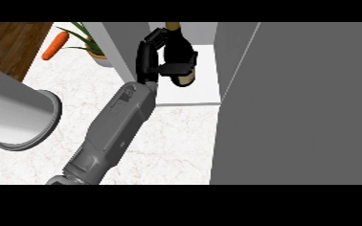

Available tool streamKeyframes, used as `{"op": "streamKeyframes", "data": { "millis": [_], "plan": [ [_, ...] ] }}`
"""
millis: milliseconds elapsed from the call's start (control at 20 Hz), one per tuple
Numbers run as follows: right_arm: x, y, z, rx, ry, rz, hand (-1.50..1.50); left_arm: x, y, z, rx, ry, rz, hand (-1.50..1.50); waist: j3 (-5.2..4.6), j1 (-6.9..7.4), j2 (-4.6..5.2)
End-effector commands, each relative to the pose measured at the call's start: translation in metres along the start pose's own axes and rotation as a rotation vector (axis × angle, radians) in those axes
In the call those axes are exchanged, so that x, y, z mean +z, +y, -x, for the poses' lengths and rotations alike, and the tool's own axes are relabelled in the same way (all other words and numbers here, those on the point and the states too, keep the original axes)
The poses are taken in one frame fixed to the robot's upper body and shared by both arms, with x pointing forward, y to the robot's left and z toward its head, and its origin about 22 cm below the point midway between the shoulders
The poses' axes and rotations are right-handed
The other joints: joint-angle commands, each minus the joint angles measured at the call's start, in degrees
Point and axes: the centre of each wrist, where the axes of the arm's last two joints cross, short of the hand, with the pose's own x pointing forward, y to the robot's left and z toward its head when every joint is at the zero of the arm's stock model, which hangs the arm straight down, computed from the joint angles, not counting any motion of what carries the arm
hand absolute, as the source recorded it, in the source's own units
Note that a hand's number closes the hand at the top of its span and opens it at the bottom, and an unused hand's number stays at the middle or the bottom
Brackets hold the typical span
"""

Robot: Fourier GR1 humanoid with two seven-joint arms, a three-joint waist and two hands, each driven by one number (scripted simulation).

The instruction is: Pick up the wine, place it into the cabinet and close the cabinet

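Counter: white marbled top (176, 139) runs under everything; a strip of dark wood shows at its far left edge, left of the cabinet.
Grey pot: a big round grey vessel (25, 122) sits at the counter's left edge, well apart from the cabinet.
Carrot: an orange carrot (55, 45) lies far left of the cabinet, beside a potted plant (90, 45).
Plant: green leaves in a pot, just left of the cabinet's left wall.
Hand: one black hand (159, 60) on a grey forearm reaches into the cabinet, fingers and thumb curled round the bottle's body. Which arm it is cannot be read for certain; it comes in from the lower left, so I take it as the left. No other hand shows.
Wine: the dark bottle (182, 74) is upright inside the cabinet opening, held just over or on the white shelf; contact with the shelf cannot be told.
Handling: likely glass, so stiff, heavy, smooth and breakable; the wide body is the safe place to hold, as now.
Cabinet: grey box with a white shelf (194, 93) inside.
Door: the grey cabinet door (290, 105) stands open at the right, filling that side.
In the way: the left wall sits close to the wrist; the arm must be out of the opening before the door swings.
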Motion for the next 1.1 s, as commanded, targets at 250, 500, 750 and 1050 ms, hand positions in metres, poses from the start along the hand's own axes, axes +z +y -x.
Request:
{"op": "streamKeyframes", "data": {
  "millis": [250, 500, 750, 1050],
  "plan": [
    [0.02, -0.006, -0.013, -0.044, -0.032, -0.034, -1.5, -0.011, 0.0, 0.009, -0.091, -0.079, -0.063, 1.5, 0.06, -1.0, 0.24],
    [0.013, 0.001, -0.016, -0.048, -0.047, -0.042, -1.5, -0.016, 0.005, 0.013, -0.089, -0.096, -0.103, 1.5, 0.01, -1.15, 0.44],
    [0.011, -0.002, -0.022, -0.06, -0.047, -0.057, -1.5, -0.03, -0.004, -0.001, -0.053, -0.04, -0.092, 1.5, 0.0, -1.47, 0.45],
    [0.007, 0.003, -0.006, -0.057, -0.036, -0.06, -1.5, -0.028, 0.006, 0.008, 0.058, -0.002, -0.169, 1.5, 0.01, -1.91, 0.64]
  ]
}}
